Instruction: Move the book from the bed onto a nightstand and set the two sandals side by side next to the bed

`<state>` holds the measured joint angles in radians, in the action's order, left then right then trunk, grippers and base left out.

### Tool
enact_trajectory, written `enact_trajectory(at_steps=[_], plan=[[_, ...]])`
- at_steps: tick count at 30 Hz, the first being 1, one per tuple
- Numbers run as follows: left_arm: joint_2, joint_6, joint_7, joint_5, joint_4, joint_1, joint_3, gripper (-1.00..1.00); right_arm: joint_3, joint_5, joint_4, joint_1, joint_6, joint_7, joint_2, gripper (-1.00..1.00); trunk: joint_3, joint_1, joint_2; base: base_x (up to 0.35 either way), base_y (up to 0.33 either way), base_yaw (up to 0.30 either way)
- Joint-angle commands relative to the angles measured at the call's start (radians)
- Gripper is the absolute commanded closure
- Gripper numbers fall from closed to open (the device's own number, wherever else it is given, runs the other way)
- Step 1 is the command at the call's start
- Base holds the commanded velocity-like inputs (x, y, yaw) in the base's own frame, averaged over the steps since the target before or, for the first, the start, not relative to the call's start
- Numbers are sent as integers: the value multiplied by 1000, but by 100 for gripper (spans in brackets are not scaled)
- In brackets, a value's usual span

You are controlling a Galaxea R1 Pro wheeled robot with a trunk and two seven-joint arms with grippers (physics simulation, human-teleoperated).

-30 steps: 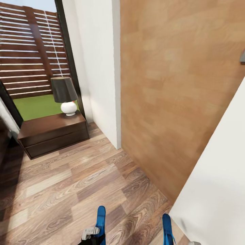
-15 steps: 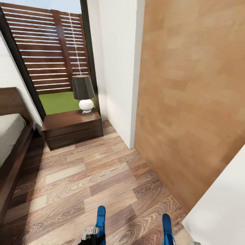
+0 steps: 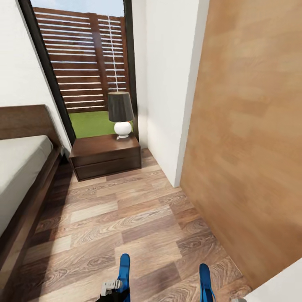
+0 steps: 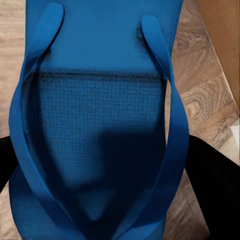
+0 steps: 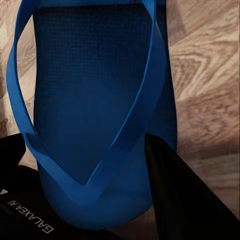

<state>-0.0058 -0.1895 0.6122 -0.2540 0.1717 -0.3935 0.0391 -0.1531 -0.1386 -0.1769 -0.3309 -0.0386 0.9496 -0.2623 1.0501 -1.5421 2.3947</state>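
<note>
As each claw grips, sandals (image 3: 124,268) upright.

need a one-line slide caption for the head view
Carrying a blue sandal in each gripper, the robot faces the nightstand and lamp beside the bed.

Bright daylight, soft shadows, sharp render

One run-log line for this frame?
phase: carrying | left gripper: sandal | right gripper: other sandal | ahead: bed, nightstand
</note>
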Motion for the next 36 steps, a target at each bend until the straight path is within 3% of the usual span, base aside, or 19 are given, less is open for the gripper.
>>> enact_trajectory(at_steps=[1,24,36], plan=[[0,-5,2,-6,-1,-1,4,100,-2,-4,0,0,-4,0,0,100,1,0,0,315,0,48],[1,-5,2,-10,-1,-1,2,100,-3,-4,0,0,-4,2,0,100,1,0,0,323,0,7],[-1,-8,-14,-4,-1,-1,5,100,-3,-4,0,0,-4,-1,0,100,1,0,0,49,0,251]])
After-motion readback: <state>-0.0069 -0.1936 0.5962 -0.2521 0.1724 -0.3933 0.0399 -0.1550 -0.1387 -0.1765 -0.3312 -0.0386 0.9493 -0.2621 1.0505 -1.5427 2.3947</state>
